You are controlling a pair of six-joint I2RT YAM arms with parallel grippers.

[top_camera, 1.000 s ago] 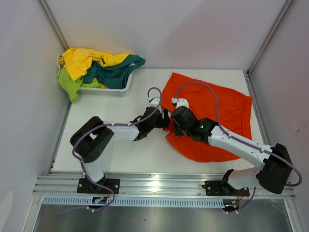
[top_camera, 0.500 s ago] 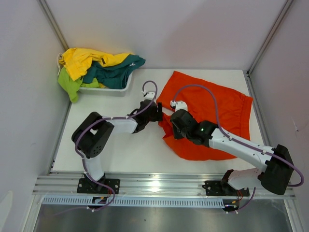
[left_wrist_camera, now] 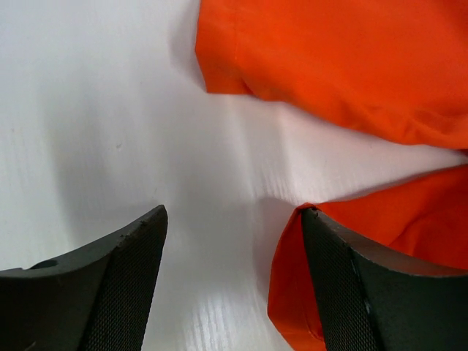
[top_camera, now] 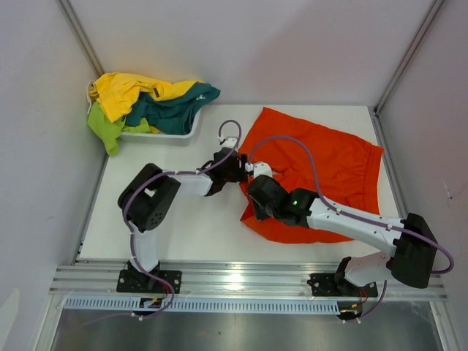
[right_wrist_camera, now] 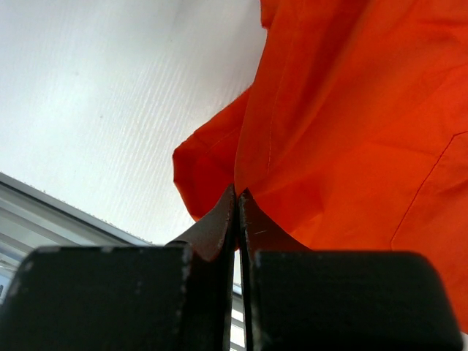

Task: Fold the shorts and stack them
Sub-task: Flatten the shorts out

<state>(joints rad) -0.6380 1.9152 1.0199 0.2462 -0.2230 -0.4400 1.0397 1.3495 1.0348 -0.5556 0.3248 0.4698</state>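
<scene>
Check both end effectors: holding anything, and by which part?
Right end effector pinches the orange shorts by a fold of their left edge; left end effector is open, holding nothing.

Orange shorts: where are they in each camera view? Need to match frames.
Top external: orange shorts spread over the right-centre of the table.
Left wrist: orange shorts across the upper right, and again at the lower right.
Right wrist: orange shorts fill the right half.
Shared landmark: white table, bare left of the shorts in every view.
</scene>
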